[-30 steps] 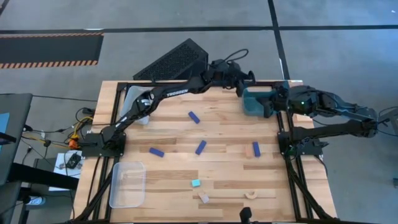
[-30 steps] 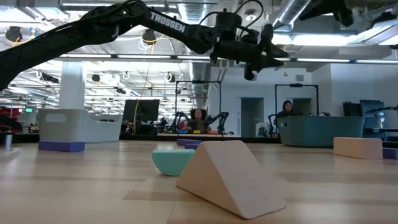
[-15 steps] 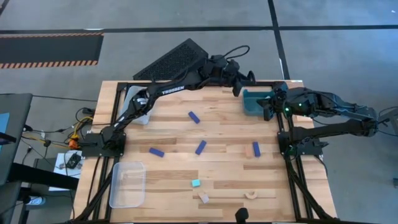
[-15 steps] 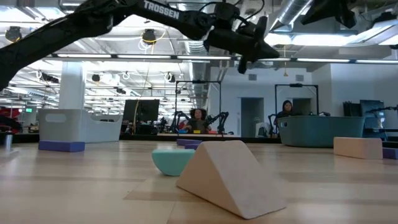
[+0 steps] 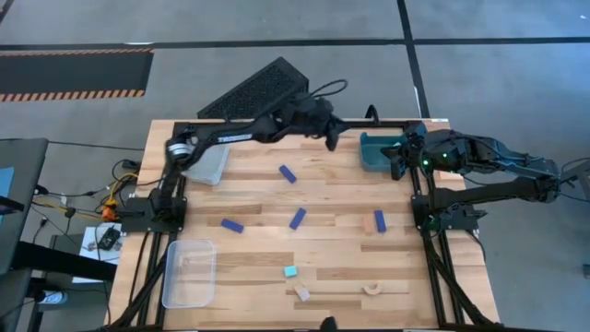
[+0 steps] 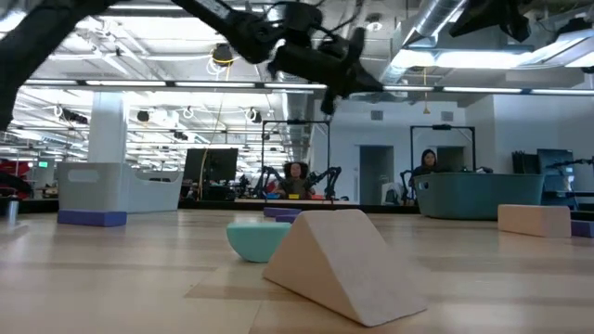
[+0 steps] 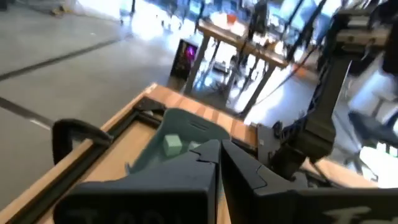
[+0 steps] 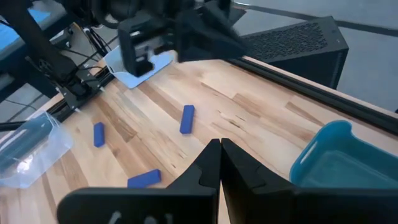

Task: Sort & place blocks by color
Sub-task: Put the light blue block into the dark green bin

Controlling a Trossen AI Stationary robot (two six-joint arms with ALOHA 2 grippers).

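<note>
Swinging back from the teal bin, the left hand now hangs over the desk edge, fingers together, empty — right hand together beside the bin. Blue blocks lie mid-desk; a cyan cube sits in the bin.

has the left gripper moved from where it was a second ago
Yes. In the high view the left gripper has pulled back from over the teal bin, moving leftward along the table's far edge, and it is now shut.

Robotics lab: arm benches behind
</note>
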